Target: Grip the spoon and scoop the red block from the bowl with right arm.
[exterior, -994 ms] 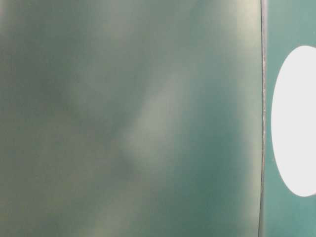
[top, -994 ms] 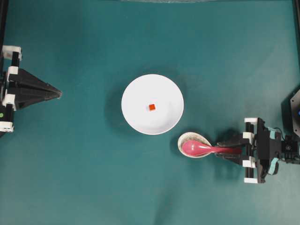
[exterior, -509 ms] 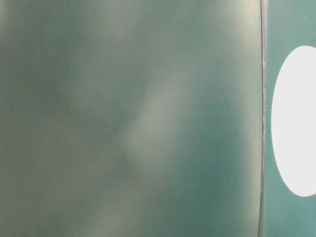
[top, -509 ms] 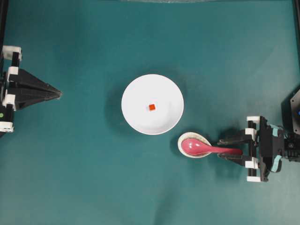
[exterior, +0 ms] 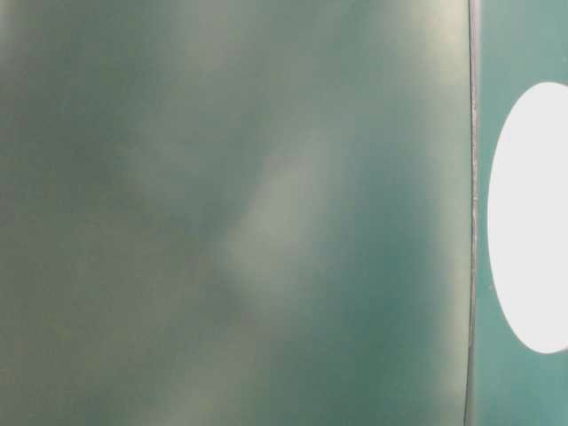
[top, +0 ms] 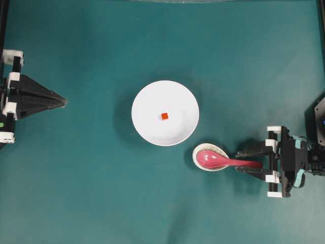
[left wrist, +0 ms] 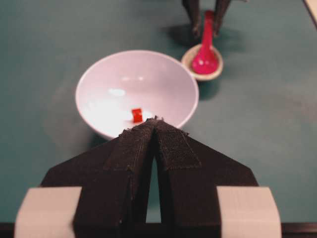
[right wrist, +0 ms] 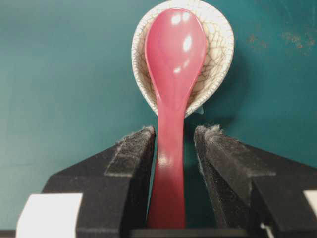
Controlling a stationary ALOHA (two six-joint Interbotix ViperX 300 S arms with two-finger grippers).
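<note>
Green tabletop: spoon [top: 227,161] lies left-right, handle toward the right tool [top: 247,161], jaws released around it.

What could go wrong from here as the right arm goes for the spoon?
1. The right gripper is open astride the spoon handle, with a gap on one side; closing off-centre may twist it.
2. The spoon rests in the small dish; lifting may drag or tip it.
3. The red block is tiny in the bowl; scooping may push it around.
</note>
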